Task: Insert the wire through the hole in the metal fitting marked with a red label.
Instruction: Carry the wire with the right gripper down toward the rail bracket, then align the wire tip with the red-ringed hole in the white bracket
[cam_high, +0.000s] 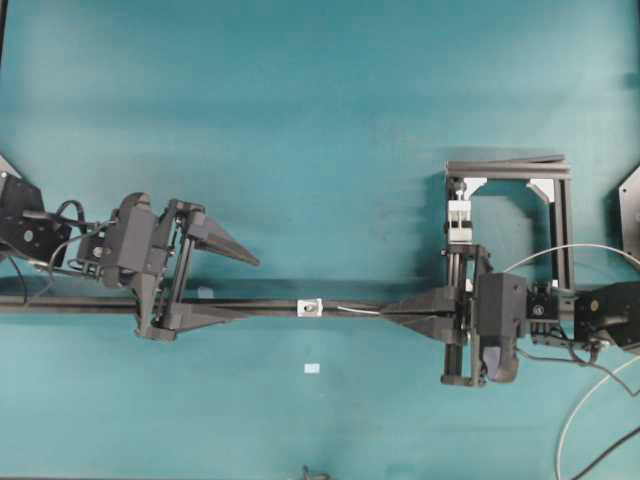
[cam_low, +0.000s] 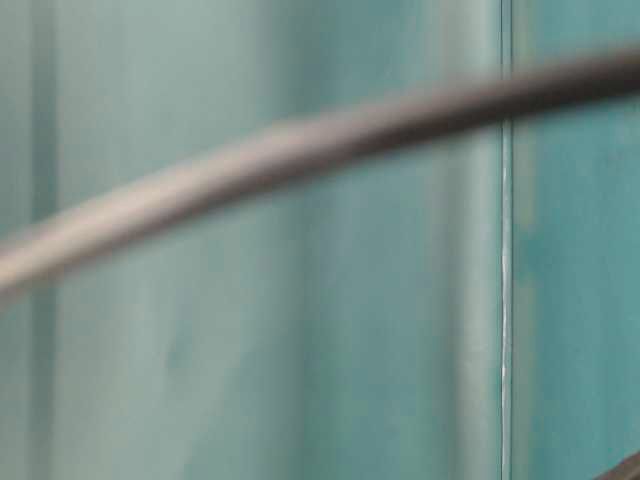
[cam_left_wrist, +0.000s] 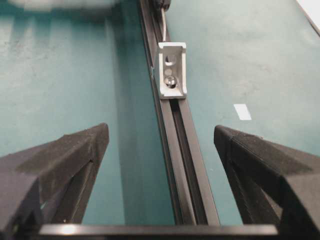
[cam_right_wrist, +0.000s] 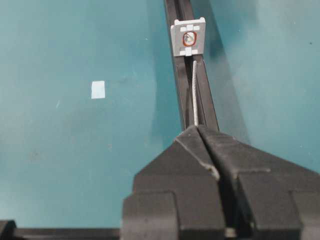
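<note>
One thin wire (cam_right_wrist: 195, 92), pinched in the right gripper (cam_right_wrist: 199, 129), points up-frame at the metal fitting (cam_right_wrist: 188, 38) on the black rail (cam_right_wrist: 186, 100). Its tip sits right of the hole (cam_right_wrist: 189, 38); pushed now, it could bend. The left gripper (cam_left_wrist: 160, 150) gapes apart, empty.

The table (cam_high: 300, 100) is matt teal; the rail (cam_left_wrist: 182, 150) dark, semi-glossy metal; the metal fitting (cam_left_wrist: 172, 70) pale, satiny; the wire (cam_right_wrist: 194, 95) thin bright metal.
</note>
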